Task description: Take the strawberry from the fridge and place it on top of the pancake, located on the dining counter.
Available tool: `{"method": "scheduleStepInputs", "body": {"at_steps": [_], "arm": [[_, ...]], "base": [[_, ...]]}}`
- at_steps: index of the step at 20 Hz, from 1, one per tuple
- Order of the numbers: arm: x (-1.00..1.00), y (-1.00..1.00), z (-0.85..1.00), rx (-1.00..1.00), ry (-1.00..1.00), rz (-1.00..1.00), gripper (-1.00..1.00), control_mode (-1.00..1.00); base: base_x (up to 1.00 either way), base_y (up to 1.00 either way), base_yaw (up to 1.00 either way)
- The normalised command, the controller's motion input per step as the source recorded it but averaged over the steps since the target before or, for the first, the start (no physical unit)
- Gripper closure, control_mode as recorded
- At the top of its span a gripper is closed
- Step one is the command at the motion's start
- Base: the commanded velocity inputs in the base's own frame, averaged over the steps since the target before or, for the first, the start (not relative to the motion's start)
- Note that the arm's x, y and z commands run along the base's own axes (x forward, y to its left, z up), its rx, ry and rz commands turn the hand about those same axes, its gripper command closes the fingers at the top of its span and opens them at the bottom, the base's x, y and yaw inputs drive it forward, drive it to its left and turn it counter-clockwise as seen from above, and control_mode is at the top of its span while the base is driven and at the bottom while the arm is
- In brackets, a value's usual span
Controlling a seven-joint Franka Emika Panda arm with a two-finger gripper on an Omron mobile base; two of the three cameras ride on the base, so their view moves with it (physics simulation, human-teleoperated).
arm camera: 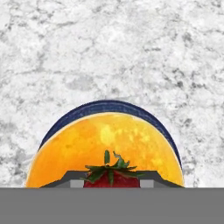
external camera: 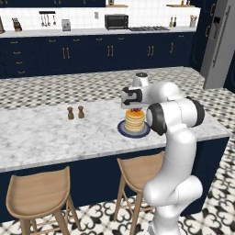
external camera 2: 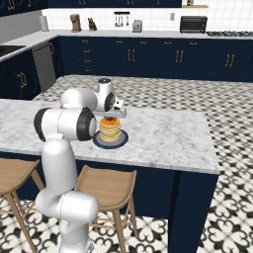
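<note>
The pancake (external camera: pixel 135 120) is a golden stack on a dark round plate (external camera: pixel 122 131) on the marble dining counter (external camera: pixel 46 133). My gripper (external camera: pixel 134 110) hangs straight over the stack, shut on the strawberry (external camera: pixel 134 111), which sits just at the top pancake. In the right base view the strawberry (external camera 2: pixel 108 119) shows red under the gripper (external camera 2: pixel 109 117), above the pancake (external camera 2: pixel 110 130). In the hand view the strawberry (arm camera: pixel 111 174) with its green leaves sits between the fingertips, over the pancake (arm camera: pixel 105 144) and plate rim (arm camera: pixel 109 105). The fridge (external camera: pixel 220 41) stands at the far right.
Two small brown shakers (external camera: pixel 75 112) stand on the dining counter left of the plate. Wooden stools (external camera: pixel 39 195) line the counter's near side. A navy wall counter (external camera: pixel 92 32) with appliances runs along the back.
</note>
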Motion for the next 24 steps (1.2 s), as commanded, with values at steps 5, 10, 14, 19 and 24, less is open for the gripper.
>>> {"method": "scheduleStepInputs", "body": {"at_steps": [5,10,14,19,24], "arm": [[0.00,0.00,-0.16,0.00,0.00,0.00,1.00,-1.00],[0.00,0.00,-0.03,0.00,0.00,0.00,1.00,-1.00],[0.00,0.00,0.00,0.00,0.00,0.00,1.00,-1.00],[0.00,0.00,0.00,0.00,0.00,0.00,1.00,-1.00],[-0.10,0.00,0.00,0.00,0.00,0.00,1.00,-1.00]], "base": [[0.00,0.00,0.00],[0.00,0.00,0.00],[0.00,0.00,0.00],[0.00,0.00,0.00],[0.00,0.00,0.00]]}}
